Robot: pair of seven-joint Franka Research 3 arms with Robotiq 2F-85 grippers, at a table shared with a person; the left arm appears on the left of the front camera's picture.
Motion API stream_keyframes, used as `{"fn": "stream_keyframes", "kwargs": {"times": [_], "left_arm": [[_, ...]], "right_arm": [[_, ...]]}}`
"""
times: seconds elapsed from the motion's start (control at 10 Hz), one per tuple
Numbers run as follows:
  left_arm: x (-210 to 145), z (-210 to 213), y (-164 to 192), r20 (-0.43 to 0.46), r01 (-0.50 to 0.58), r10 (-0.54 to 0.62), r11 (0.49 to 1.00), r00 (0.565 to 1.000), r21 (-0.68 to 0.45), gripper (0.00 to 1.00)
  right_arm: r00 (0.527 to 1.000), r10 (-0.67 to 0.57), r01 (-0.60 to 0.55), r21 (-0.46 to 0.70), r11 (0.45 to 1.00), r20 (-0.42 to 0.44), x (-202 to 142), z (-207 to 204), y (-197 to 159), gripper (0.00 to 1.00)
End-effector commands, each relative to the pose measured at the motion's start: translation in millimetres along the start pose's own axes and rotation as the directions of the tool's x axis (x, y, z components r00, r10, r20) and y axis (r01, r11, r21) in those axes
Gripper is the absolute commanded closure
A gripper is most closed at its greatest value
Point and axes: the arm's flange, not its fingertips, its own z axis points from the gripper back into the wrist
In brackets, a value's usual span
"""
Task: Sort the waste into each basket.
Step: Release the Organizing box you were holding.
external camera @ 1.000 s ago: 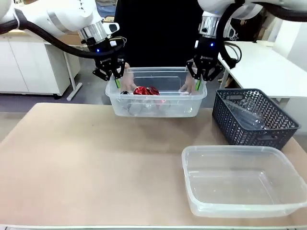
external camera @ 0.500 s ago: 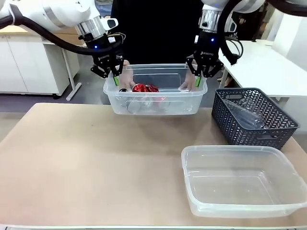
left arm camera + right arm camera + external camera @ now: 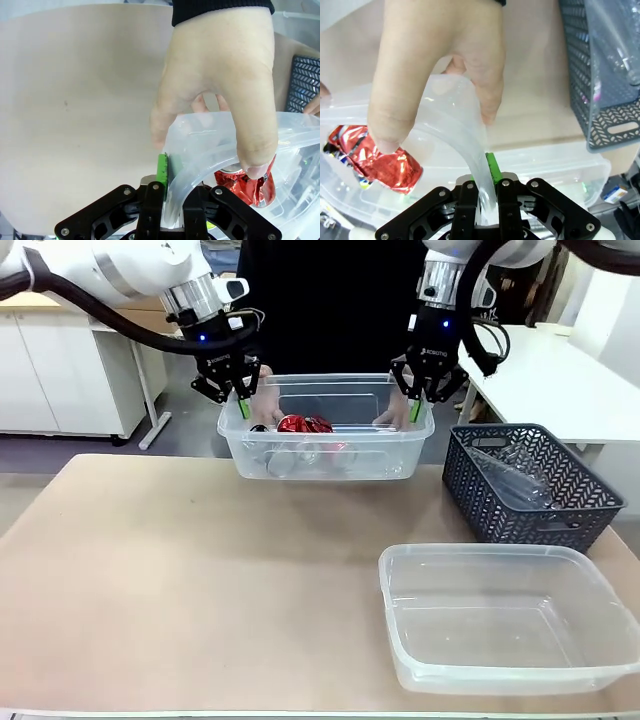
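Left claw: Your left claw is pinched tight on the rim of the far tub, at its left end. One green pad is inside and one is outside.
Right claw: Your right claw is pinched tight on the same rim at the other end.
Where the tub is: It hangs between your two claws at the far edge of the table. You cannot tell if its bottom touches the table.
How it looks: See-through, with round corners and a rolled rim that bends where the claws squeeze.
Inside: Shiny crushed red cans on top, clear bottles below.
In the way: A hand of the person grips the rim just beside your left claw. Another hand grips beside your right claw.
Near tub: The near tub lies front right, well apart from both claws.
Basket: The dark grey basket stands on the right with a see-through bottle in it.
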Motion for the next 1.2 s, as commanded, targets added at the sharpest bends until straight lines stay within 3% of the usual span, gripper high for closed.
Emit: {"fn": "stream_keyframes", "kwargs": {"times": [0.0, 0.1, 0.2, 0.4, 0.5, 0.6, 1.0, 1.1], "left_arm": [[-4, 9, -11, 0.007, 0.039, -0.040, 0.999, 0.999, 0.021, 0.37], [-10, 16, -15, 0.025, 0.048, -0.048, 0.999, 0.999, 0.025, 0.09], [-13, 19, -17, 0.038, 0.044, -0.044, 0.999, 0.998, 0.024, 0.00], [-16, 19, -19, 0.054, 0.042, -0.043, 0.999, 0.998, 0.012, 0.00], [-17, 20, -20, 0.052, 0.049, -0.050, 0.999, 0.997, 0.009, 0.03], [-18, 21, -20, 0.054, 0.058, -0.058, 0.998, 0.997, 0.000, 0.00], [-18, 21, -19, 0.055, 0.042, -0.039, 0.998, 0.998, -0.046, 0.00], [-12, 23, -23, 0.047, 0.043, -0.043, 0.999, 0.998, -0.006, 0.00]], "right_arm": [[0.992, -0.011, 0.009, 0.010, 1.000, 0.123, -14, 17, -7, 0.41], [0.989, 0.010, -0.012, 0.012, 1.000, 0.149, -21, 20, -8, 0.24], [0.988, 0.003, -0.004, 0.007, 1.000, 0.152, -21, 19, -9, 0.00], [0.989, 0.010, -0.013, 0.021, 1.000, 0.149, -20, 11, -10, 0.00], [0.987, 0.014, -0.020, 0.033, 0.999, 0.161, -20, 12, -11, 0.08], [0.987, 0.016, -0.022, 0.036, 0.999, 0.162, -21, 13, -13, 0.00], [0.990, 0.000, -0.006, 0.039, 0.999, 0.139, -19, 5, -14, 0.00], [0.991, -0.003, -0.002, 0.039, 0.999, 0.137, -16, 14, -6, 0.00]]}}
